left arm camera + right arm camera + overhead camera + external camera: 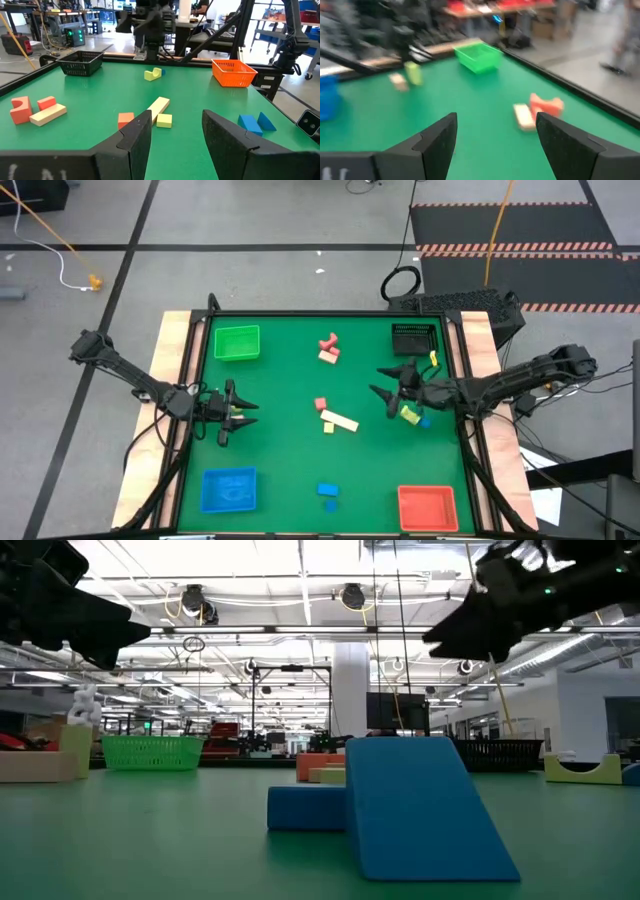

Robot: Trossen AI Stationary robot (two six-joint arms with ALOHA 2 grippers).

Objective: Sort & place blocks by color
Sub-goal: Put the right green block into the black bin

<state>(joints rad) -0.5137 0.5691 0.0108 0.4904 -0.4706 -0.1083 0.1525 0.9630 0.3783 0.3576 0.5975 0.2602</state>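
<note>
Blocks lie scattered on the green table. A red piece (328, 341) and a cream one (329, 356) sit toward the far side. A red cube (320, 404), a cream bar (340, 420) and a small yellow block (328, 427) lie mid-table. Two blue blocks (327, 490) rest near the near edge. A yellow arch (409, 414) lies beside a blue bit. My left gripper (240, 415) hovers open at the left side, facing the middle group (159, 106). My right gripper (385, 385) hovers open right of centre, above the table, next to the yellow arch.
Four trays stand at the corners: green (236, 342) far left, black (413, 338) far right, blue (228, 489) near left, red (427, 507) near right. Bare green surface stretches between the left gripper and the middle blocks.
</note>
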